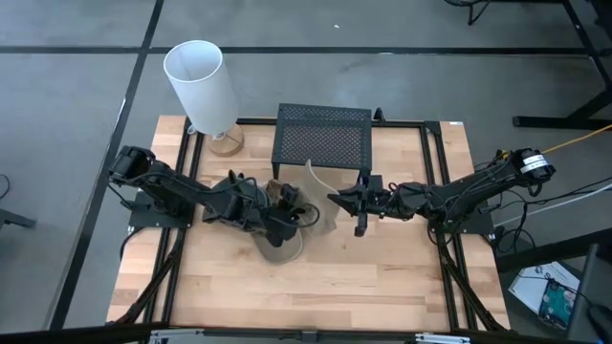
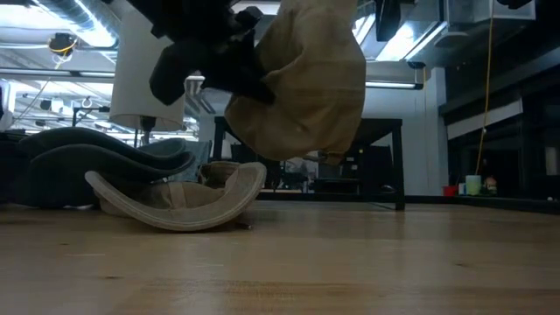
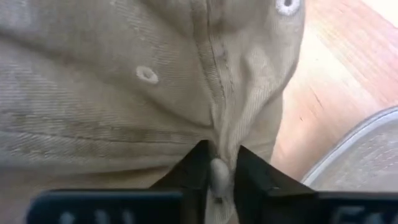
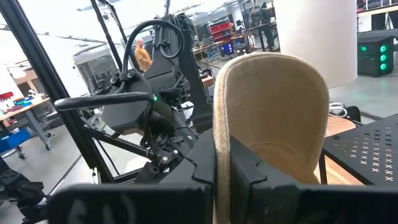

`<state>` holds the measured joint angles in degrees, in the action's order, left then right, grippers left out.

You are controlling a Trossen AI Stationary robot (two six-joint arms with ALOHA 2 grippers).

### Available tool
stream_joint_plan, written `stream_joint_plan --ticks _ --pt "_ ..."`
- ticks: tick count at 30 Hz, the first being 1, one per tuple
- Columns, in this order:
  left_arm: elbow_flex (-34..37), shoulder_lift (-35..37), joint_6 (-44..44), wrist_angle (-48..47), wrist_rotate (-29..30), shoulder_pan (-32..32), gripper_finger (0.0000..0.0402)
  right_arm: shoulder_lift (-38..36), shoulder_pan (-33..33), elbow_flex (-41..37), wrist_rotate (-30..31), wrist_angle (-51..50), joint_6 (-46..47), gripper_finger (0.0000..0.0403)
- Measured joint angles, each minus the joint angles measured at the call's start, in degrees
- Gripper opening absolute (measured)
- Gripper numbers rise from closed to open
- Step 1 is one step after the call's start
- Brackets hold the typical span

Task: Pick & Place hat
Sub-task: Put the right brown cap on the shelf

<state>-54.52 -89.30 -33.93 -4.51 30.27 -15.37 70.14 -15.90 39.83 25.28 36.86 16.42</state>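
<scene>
Mid-table: left gripper (image 3: 221, 177) pinches hat (image 3: 124, 93); right gripper (image 4: 222, 165) clamps brim.

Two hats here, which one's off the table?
The raised hat, pinched in the left hand. The other hat lies on the table.

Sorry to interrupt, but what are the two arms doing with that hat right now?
Both are holding a tan hat lifted off the wooden table. The left hand is pinched on a seam of its crown, and the right hand is clamped on the brim's edge. A second hat lies on the table nearby.
</scene>
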Motion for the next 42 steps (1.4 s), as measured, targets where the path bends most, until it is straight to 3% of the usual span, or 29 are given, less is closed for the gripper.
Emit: stream_joint_plan --ticks 4,18,27,36,42 --pt "0.0 0.0 1.0 0.0 2.9 -0.7 0.0024 0.0 0.0 0.0 0.4 0.1 -0.4 0.0015" --pt "0.0 4.0 2.6 0.0 27.7 -11.2 0.0026 -0.8 0.0 0.0 8.0 -0.3 -1.6 0.0030" --pt "0.0 13.7 3.2 -0.1 33.4 -15.4 0.0026 -0.9 0.0 0.1 7.6 -5.7 -0.1 0.0041" --pt "0.0 19.6 -3.9 0.0 47.9 -19.5 0.0026 -0.9 0.0 0.1 1.7 -9.0 3.8 0.0124" --pt "0.0 21.8 -6.4 0.0 51.4 -22.2 0.0026 -0.9 0.0 0.1 -2.5 -14.8 8.5 0.0198"
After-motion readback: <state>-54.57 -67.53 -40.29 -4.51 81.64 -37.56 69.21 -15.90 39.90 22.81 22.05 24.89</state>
